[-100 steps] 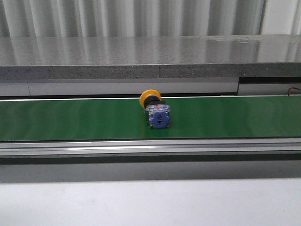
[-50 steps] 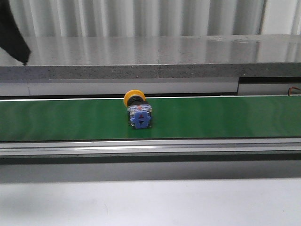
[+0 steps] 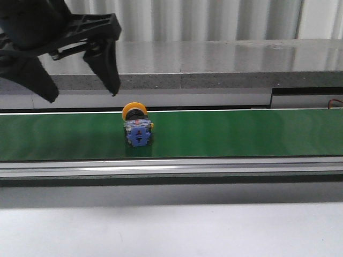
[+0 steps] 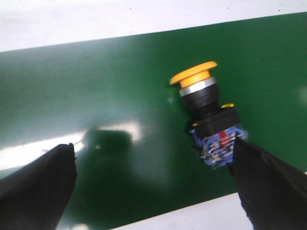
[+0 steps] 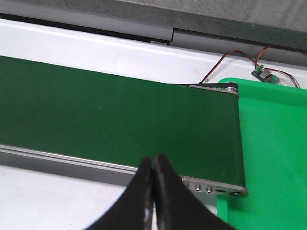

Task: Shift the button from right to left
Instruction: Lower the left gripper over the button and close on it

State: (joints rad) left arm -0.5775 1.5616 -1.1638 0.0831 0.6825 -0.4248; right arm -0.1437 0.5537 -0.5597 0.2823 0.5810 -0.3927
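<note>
My left gripper (image 3: pixel 80 96) spread wide, upper left of frame, above push-button (image 3: pixel 137 128) on green conveyor belt (image 3: pixel 241 134). My right gripper (image 5: pixel 154 177) closed, empty.

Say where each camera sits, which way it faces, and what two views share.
Front: looks forward across the conveyor belt; open left gripper shows upper left.
Left wrist: looks down on the belt; finger beside the button.
Right wrist: over the belt's end; shut right gripper shows.
Front and left wrist share the button.
</note>
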